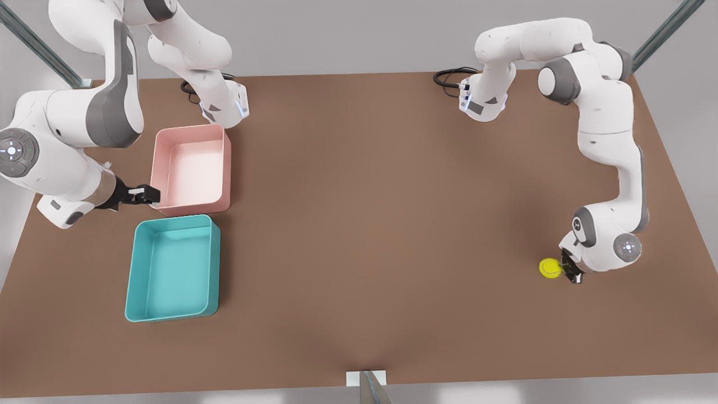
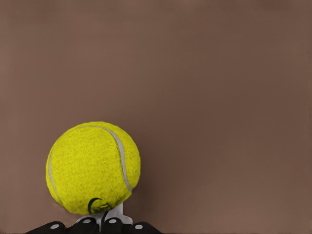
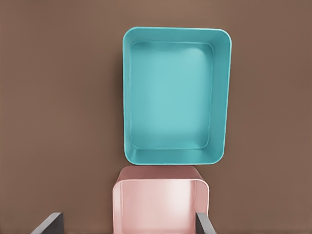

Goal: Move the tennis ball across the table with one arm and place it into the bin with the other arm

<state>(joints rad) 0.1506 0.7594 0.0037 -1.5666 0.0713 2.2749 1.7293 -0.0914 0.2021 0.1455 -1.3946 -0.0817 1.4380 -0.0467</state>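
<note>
Felted yellow-green tennis ball, lower right, touching left gripper | jaw state unclear | light, rolls; nudge its middle | right gripper spread wide, waiting beside teal rectangular plastic bin.

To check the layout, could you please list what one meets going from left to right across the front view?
Right gripper → teal rectangular open-top plastic bin → small yellow-green tennis ball → left gripper, all over the flat brown table.

A plain pale grey wall stands behind the table. Slanted grey metal frame struts cross both upper corners under soft, even light.
</note>
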